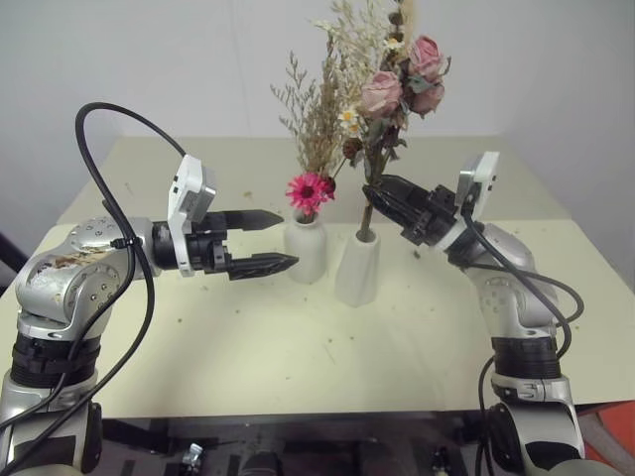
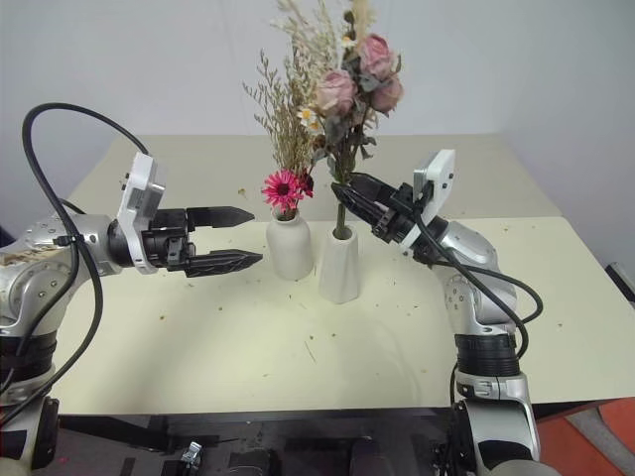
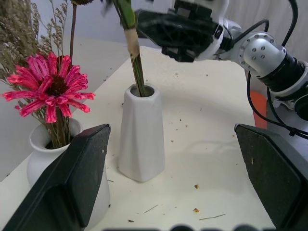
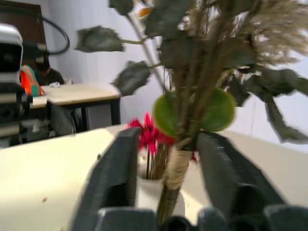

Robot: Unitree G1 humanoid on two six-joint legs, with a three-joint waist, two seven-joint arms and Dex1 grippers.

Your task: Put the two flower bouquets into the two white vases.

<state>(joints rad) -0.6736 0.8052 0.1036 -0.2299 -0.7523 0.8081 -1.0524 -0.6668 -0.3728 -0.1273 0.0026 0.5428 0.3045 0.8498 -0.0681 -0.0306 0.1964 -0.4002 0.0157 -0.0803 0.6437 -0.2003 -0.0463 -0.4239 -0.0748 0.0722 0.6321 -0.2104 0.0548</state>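
Observation:
The dry grass bouquet with the pink daisy [image 1: 310, 190] stands in the bottle-shaped white vase [image 1: 307, 248] at mid-table. Just to its right, the rose bouquet [image 1: 402, 84] has its wrapped stem [image 4: 175, 171] down in the mouth of the taller tapered vase [image 1: 358, 266]. My right gripper [image 1: 375, 198] is at that stem just above the vase, open, its fingers [image 4: 118, 178] standing off the stem on both sides. My left gripper [image 1: 288, 239] hovers open and empty, level, just left of the bottle vase.
Both vases stand on a cream table [image 1: 298, 347] sprinkled with dry flower crumbs. A second table [image 1: 198, 159] adjoins behind, against a white wall. A seated person [image 4: 45, 72] shows far off in the right wrist view.

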